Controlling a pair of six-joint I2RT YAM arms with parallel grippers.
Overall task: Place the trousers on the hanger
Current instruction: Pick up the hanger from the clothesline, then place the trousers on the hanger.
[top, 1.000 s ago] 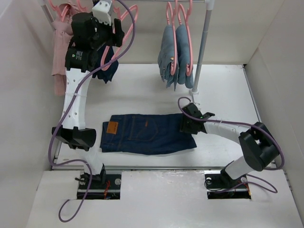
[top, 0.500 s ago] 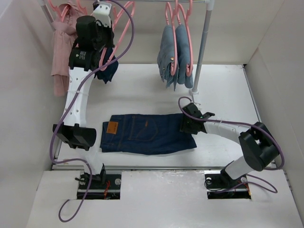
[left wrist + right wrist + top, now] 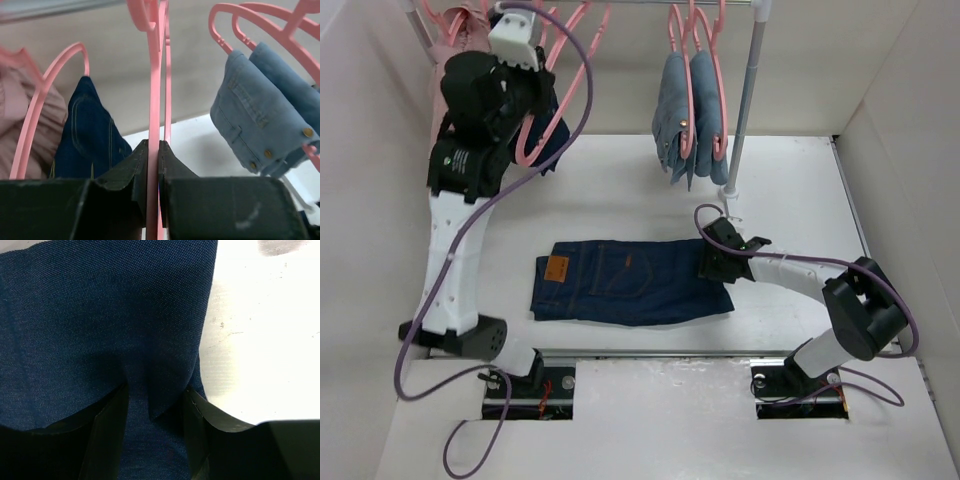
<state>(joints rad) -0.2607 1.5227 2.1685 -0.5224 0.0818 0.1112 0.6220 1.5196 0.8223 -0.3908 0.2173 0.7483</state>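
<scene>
Left gripper [image 3: 153, 165] clamped on the hanger [image 3: 152, 100], thin pink bar squeezed between the jaws. Right gripper [image 3: 152, 410] parted, pressed down astride a denim fold of the trousers [image 3: 625, 280]. Best lifted slowly off the rail [image 3: 650, 3], hook kept clear of neighbouring hangers.

The overhead camera looks down from behind both arm bases across the white tabletop [image 3: 620, 180]. The left wrist camera faces the rail closely, sharing the folded light-blue denim garments [image 3: 260, 120] [image 3: 688, 110]. The right wrist camera presses near dark navy-blue denim trousers [image 3: 100, 330] [image 3: 630, 280].
</scene>
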